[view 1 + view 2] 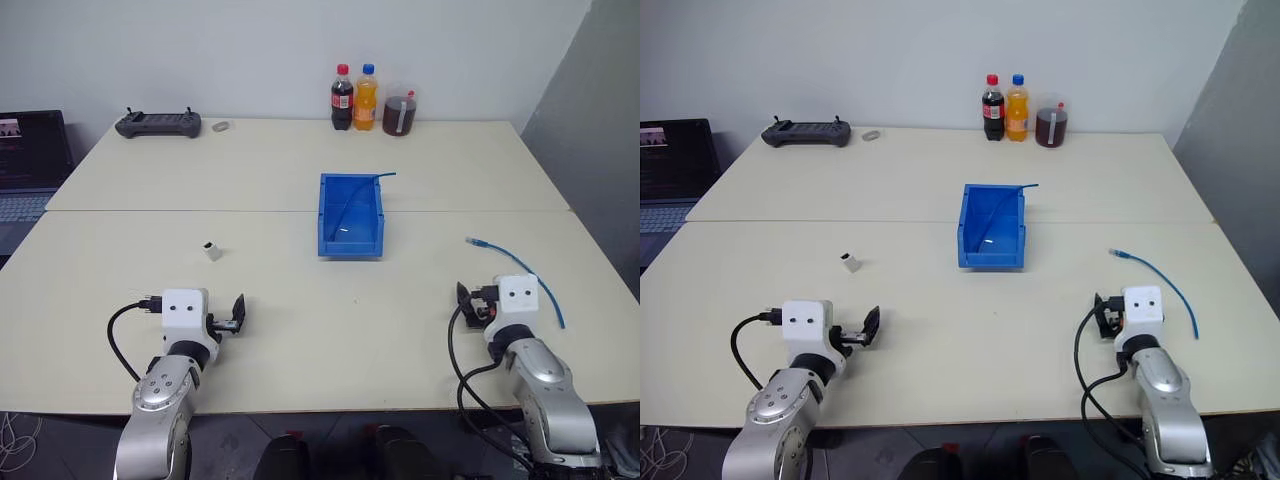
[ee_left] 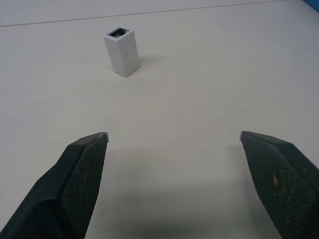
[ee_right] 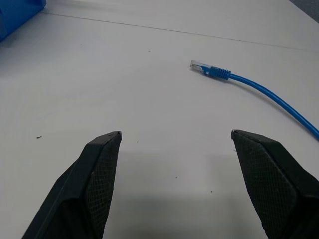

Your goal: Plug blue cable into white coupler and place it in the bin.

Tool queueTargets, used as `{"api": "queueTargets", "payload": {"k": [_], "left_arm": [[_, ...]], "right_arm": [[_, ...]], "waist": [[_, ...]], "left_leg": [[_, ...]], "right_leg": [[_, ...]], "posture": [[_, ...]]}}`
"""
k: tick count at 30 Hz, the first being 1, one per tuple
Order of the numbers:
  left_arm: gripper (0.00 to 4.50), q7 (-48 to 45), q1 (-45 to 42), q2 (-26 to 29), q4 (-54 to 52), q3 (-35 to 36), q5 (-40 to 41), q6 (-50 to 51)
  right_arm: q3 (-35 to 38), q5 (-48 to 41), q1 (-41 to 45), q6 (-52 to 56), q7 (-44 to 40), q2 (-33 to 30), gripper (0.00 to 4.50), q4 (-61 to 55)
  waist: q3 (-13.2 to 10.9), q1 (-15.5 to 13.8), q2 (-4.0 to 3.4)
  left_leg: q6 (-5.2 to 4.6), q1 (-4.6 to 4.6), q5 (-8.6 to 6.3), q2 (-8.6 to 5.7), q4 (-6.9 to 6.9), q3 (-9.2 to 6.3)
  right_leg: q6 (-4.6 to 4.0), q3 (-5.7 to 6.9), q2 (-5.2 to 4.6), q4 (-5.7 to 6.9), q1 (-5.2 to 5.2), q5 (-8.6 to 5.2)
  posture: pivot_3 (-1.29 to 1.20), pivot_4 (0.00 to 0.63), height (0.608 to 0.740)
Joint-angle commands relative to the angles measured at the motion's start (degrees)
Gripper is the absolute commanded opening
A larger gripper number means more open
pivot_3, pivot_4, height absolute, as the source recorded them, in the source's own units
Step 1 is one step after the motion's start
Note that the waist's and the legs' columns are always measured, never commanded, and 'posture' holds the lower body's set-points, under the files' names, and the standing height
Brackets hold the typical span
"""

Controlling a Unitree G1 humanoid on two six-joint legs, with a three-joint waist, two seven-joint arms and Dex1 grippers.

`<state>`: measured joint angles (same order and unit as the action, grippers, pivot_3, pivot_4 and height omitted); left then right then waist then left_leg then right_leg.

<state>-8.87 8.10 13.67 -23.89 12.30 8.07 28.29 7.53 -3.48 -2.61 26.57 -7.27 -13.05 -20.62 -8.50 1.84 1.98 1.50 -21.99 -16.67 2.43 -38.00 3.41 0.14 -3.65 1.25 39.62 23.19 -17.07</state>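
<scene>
two pale cream tables [image 1: 280, 300] pushed together, one seam between them. one bright blue open-topped plastic bin [image 1: 351, 214] sits near the middle straddling the seam, with one thin darker blue cable [image 1: 352, 198] draped over its far rim and down inside. at the far edge, one dark laptop [image 1: 30, 165] off to the left, one black handheld controller [image 1: 158, 124], then three drinks in a row: a cola bottle [image 1: 342, 98], an orange soda bottle [image 1: 366, 97] and a jar of dark red liquid [image 1: 399, 111]. one light-blue cable [image 1: 520, 272] lies on the right side, its clear plug [image 3: 198, 65] pointing toward the bin, well apart from it. one tiny white boxy coupler [image 2: 121, 51] stands upright on the left, dark opening up. left gripper [image 2: 174, 137] hovers low near the table's front edge, fingers spread wide, nothing between them, coupler ahead. right gripper [image 3: 177, 134] likewise wide apart and empty, plug just ahead.
</scene>
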Motion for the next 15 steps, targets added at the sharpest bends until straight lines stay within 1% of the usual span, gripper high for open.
{"api": "queueTargets", "payload": {"k": [1,15], "left_arm": [[4.5,0.3,-0.4,0.2,-1.3,1.0,0.3,-1.2],[4.5,0.8,0.7,-1.1,-2.4,0.1,0.1,-1.2]], "right_arm": [[0.5,0.2,0.9,-1.2,0.2,-0.5,3.75,-1.8],[0.4,0.5,1.5,-1.0,-0.2,-1.1,3.75,-1.6]], "waist": [[0.0,0.0,0.0],[0.0,0.0,0.0]], "left_leg": [[0.0,0.0,0.0,0.0,0.0,0.0],[0.0,0.0,0.0,0.0,0.0,0.0]], "right_leg": [[0.0,0.0,0.0,0.0,0.0,0.0],[0.0,0.0,0.0,0.0,0.0,0.0]], "posture": [[0.0,0.15,0.74],[0.0,0.15,0.74]]}}
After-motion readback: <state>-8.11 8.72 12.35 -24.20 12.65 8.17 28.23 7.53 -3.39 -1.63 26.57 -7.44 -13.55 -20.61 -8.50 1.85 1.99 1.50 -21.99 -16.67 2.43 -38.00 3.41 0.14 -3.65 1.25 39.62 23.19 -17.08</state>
